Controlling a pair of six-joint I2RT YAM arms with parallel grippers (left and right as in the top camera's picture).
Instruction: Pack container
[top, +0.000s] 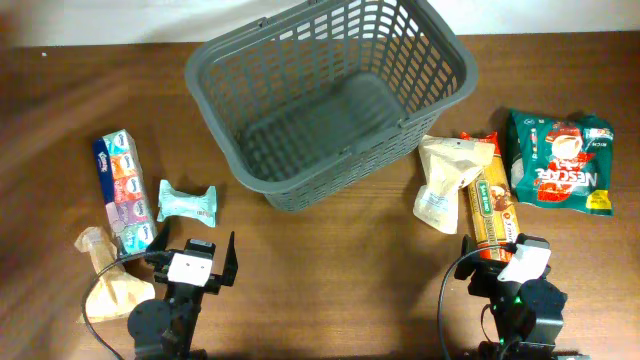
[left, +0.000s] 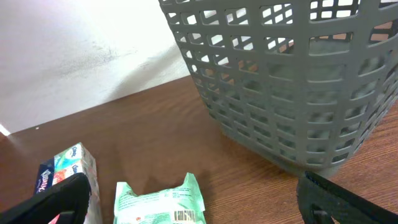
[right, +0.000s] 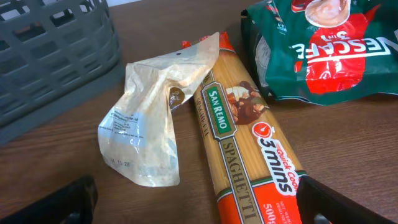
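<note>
The dark grey container (top: 330, 95), a slotted basket, stands empty at the back middle; it also shows in the left wrist view (left: 292, 81) and the right wrist view (right: 50, 50). My left gripper (top: 195, 262) is open and empty, just in front of a mint-green packet (top: 187, 202) (left: 158, 202). My right gripper (top: 505, 262) is open and empty, over the near end of a spaghetti packet (top: 492, 205) (right: 249, 143).
A tissue pack (top: 124, 190) (left: 68, 171) and a beige bag (top: 112, 285) lie at the left. A pale pouch (top: 445, 180) (right: 152, 124) and a green Nescafe bag (top: 560, 160) (right: 323, 50) lie beside the spaghetti at the right.
</note>
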